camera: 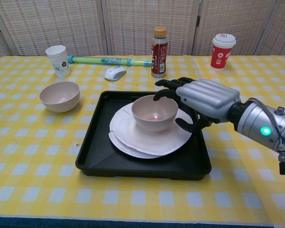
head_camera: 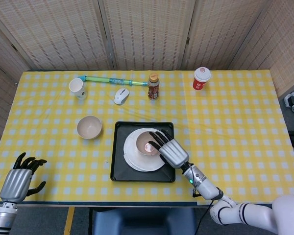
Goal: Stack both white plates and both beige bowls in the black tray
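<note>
Chest view shows the right robot hand [camera: 203,100] spread apart, holding nothing, just beside a round beige bowl [camera: 155,112] standing upright on two stacked white plates [camera: 147,130] inside the black rectangular tray [camera: 99,156]; another beige bowl [camera: 60,96] sits on the table.

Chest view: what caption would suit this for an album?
Right hand open beside a beige bowl standing on two white plates in the black tray.
</note>
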`<state>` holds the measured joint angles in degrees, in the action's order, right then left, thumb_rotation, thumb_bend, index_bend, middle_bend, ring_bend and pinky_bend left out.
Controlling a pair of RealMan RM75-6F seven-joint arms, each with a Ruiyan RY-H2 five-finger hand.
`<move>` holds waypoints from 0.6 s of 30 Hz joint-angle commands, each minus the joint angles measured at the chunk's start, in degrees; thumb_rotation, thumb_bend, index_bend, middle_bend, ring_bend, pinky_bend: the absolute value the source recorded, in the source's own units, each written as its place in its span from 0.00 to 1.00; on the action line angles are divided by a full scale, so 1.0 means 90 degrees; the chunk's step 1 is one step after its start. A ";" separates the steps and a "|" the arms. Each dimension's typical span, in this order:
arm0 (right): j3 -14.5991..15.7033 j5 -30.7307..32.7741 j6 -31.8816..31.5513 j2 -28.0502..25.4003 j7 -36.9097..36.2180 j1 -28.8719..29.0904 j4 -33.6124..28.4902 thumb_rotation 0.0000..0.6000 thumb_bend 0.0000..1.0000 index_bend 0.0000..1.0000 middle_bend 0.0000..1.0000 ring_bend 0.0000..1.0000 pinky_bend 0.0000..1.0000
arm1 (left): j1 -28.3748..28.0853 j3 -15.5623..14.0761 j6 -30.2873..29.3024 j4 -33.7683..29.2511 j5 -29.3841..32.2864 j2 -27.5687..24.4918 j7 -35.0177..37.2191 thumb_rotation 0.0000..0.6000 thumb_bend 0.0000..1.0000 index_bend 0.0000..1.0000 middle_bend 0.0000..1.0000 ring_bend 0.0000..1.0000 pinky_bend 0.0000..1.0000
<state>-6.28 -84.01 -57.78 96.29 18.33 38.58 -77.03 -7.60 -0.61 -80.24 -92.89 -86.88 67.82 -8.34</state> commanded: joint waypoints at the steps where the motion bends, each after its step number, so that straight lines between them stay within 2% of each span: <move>1: 0.0067 0.0046 -0.0115 -0.0164 0.0075 -0.0111 -0.0253 1.00 0.56 0.06 0.00 0.00 0.00 | 0.0002 -0.0008 -0.0012 0.0002 -0.0021 0.0001 0.0000 1.00 0.29 0.31 0.37 0.21 0.08; 4: 0.0135 -0.0051 -0.0351 -0.0343 -0.0001 -0.0243 -0.0531 1.00 0.56 0.01 0.00 0.00 0.00 | 0.0005 -0.0010 -0.0035 0.0017 -0.0048 -0.0006 0.0030 1.00 0.29 0.31 0.37 0.21 0.08; 7: 0.0373 -0.0417 -0.0880 -0.0668 -0.0037 -0.0525 -0.0923 1.00 0.56 0.00 0.00 0.00 0.00 | 0.0018 -0.0013 -0.0040 0.0007 -0.0031 -0.0042 0.0056 1.00 0.28 0.32 0.40 0.22 0.08; 12: 0.1161 -0.1428 -0.2431 -0.1478 0.0037 -0.1458 -0.1657 1.00 0.56 0.00 0.00 0.00 0.00 | 0.0026 0.0003 -0.0123 0.0063 -0.0098 -0.0014 0.0096 1.00 0.28 0.32 0.42 0.24 0.10; 16: 0.1682 -0.1690 -0.3438 -0.2199 0.0026 -0.2289 -0.2035 1.00 0.56 0.00 0.00 0.00 0.00 | 0.0052 0.0005 -0.0223 0.0097 -0.0167 0.0041 0.0057 1.00 0.28 0.29 0.47 0.28 0.14; 18: 0.1932 -0.1641 -0.3798 -0.2568 0.0415 -0.2749 -0.2163 1.00 0.56 0.00 0.00 0.00 0.00 | 0.0066 0.0021 -0.0324 0.0167 -0.0239 0.0126 -0.0005 1.00 0.28 0.29 0.48 0.30 0.18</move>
<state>6.60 -96.76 -86.46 78.78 19.07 20.09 -93.08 -7.09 -0.50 -82.79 -91.69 -88.72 68.62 -8.11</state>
